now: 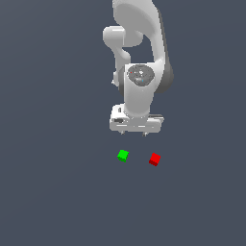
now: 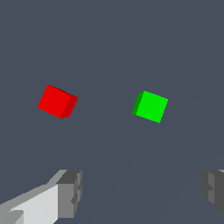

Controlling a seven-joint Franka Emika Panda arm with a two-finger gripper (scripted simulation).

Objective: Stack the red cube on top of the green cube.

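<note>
- Dark slate-grey ground (image 1: 53, 202) fills both views, flat and unmarked, with the two cubes resting on it.
- Red cube (image 1: 154, 159) sits on that ground at the exterior view's right of the pair, turned a little so one darker side face shows; in the wrist view (image 2: 57, 102) it lies free, nothing touching it.
- Green cube (image 1: 123, 155) rests near it toward the exterior view's left — same size, clearly apart from the red one, a bare strip of ground between them.
- Gripper (image 1: 134, 134) hangs above the cubes, pointing down, clear of both and holding nothing.
- Its fingers (image 2: 70, 192) are spread wide — one grey pad at each side of the wrist view, open ground between.
- White arm (image 1: 141, 62) rises behind the gripper out of the exterior view's top edge.
</note>
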